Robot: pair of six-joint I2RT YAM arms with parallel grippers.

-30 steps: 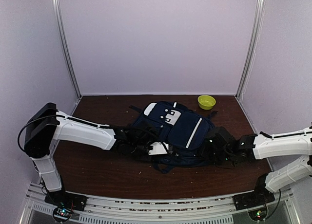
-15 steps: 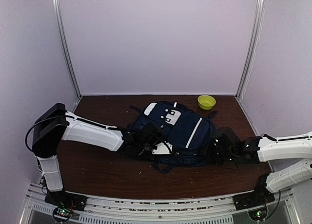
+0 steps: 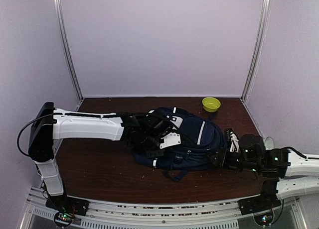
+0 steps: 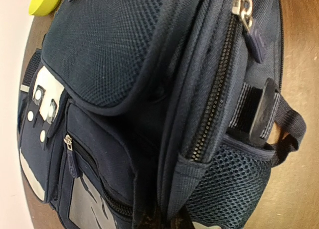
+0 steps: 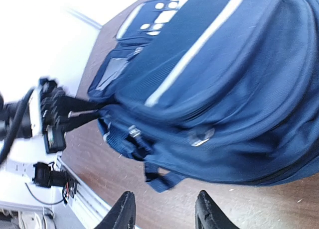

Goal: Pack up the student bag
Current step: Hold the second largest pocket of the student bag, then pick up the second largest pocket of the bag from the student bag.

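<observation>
Navy backpack (image 3: pixel 192 137), bench (image 3: pixel 99 164) bare in front
Right tool (image 5: pixel 164 195) open beside right edge; left tool (image 3: pixel 158 145) at left edge, grip indeterminable

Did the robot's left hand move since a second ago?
Yes. In the top view, the left gripper has swung away from the near edge toward the back. It is now closer to the green bowl and beside the student bag.

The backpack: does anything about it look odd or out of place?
Only one thing: in the left wrist view a dark flat piece pokes out, tilted, from the mesh side pocket of the student bag. I cannot tell what it is. No spill or damage shows.
</observation>
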